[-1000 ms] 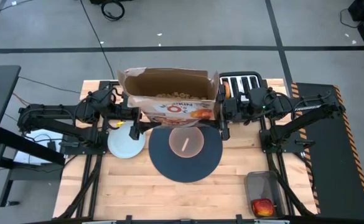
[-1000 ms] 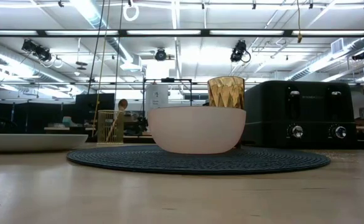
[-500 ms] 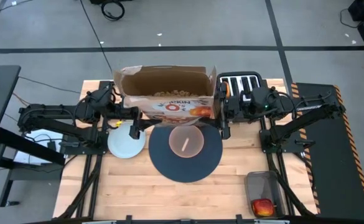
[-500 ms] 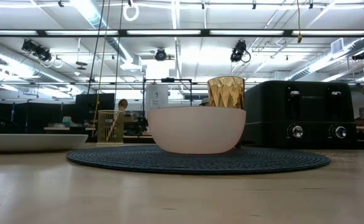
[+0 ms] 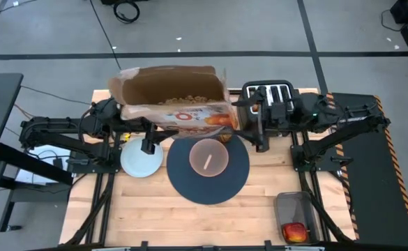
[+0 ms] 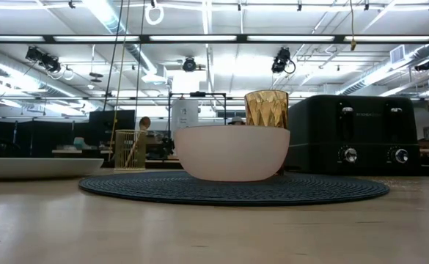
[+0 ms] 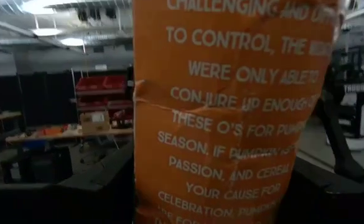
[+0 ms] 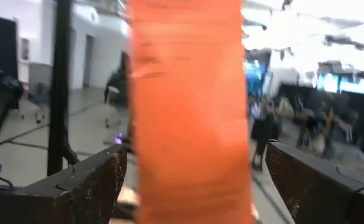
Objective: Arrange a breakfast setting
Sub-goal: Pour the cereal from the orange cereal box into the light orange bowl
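The left gripper (image 5: 135, 129) fingers clamp the cereal box (image 5: 176, 101) (open-topped, tilted) above the tabletop (image 5: 259, 202); right gripper (image 5: 249, 125) fingers stand open beside it. The pink bowl (image 5: 209, 156) sits on the dark-blue mat (image 5: 190, 185).

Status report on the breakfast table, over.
Left hand clamped on cereal box, box tipped leftward. Right hand open by toaster, off the box. Pink bowl sits on mat.
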`<state>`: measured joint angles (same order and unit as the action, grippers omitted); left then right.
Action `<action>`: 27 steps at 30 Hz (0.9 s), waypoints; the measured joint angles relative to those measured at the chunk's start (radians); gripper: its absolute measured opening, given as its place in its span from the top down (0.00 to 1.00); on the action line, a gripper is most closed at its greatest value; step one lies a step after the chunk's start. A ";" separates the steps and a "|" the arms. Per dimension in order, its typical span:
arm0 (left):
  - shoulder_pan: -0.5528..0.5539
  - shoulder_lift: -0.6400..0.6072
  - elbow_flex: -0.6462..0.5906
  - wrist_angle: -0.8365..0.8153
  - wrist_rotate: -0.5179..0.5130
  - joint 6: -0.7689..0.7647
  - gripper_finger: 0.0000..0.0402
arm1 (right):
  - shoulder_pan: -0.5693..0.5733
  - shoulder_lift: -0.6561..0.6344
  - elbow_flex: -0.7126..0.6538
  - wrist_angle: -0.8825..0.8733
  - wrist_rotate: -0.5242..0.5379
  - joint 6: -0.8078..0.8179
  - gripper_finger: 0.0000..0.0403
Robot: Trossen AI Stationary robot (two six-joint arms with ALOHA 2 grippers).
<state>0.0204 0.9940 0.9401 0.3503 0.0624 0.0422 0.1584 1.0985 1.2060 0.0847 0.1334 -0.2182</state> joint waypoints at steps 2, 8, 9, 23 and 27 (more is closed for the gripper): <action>0.000 -0.009 0.000 0.027 0.000 0.000 0.33 | 0.016 -0.013 0.000 0.018 -0.035 -0.036 0.05; -0.003 -0.014 0.000 0.149 0.000 -0.005 0.34 | 0.037 -0.030 -0.082 0.247 -0.048 -0.096 0.06; -0.003 -0.015 0.000 0.158 0.001 -0.008 0.34 | 0.033 -0.034 -0.106 0.299 -0.048 -0.096 0.06; -0.003 -0.008 0.000 0.224 0.000 -0.023 0.35 | -0.090 0.154 -0.383 0.966 -0.058 0.154 0.06; -0.001 0.001 0.000 0.219 0.000 -0.023 0.35 | -0.122 0.232 -0.332 1.008 -0.157 0.223 0.04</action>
<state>0.0193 0.9953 0.9405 0.5695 0.0626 0.0196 0.0366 1.3303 0.8737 1.0930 -0.0234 0.0052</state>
